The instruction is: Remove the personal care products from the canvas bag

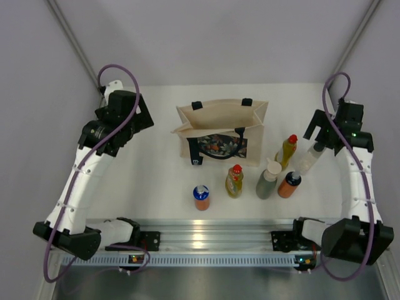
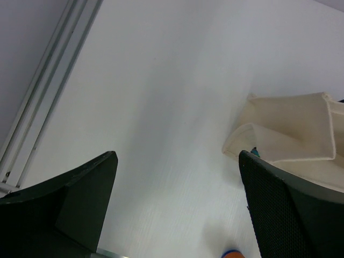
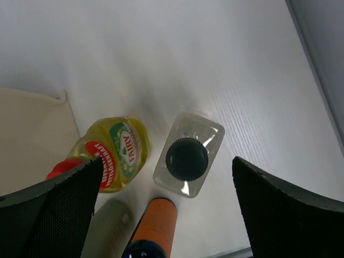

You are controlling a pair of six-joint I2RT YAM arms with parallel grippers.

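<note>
The left claw [image 2: 177, 156] is spread and idle, the right claw [image 3: 167, 161] spread over the clear bottle [image 3: 188, 158] set outside the bag [image 1: 215, 115], so I think it must next rise straight.

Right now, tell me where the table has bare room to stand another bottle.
Widest bare patch: the table left of the canvas bag, between it and the left arm. A bare strip also runs behind the bag to the back wall. Crowded: off the bag's front-right corner, five bottles cluster; the blue-capped orange bottle stands alone in front.
</note>
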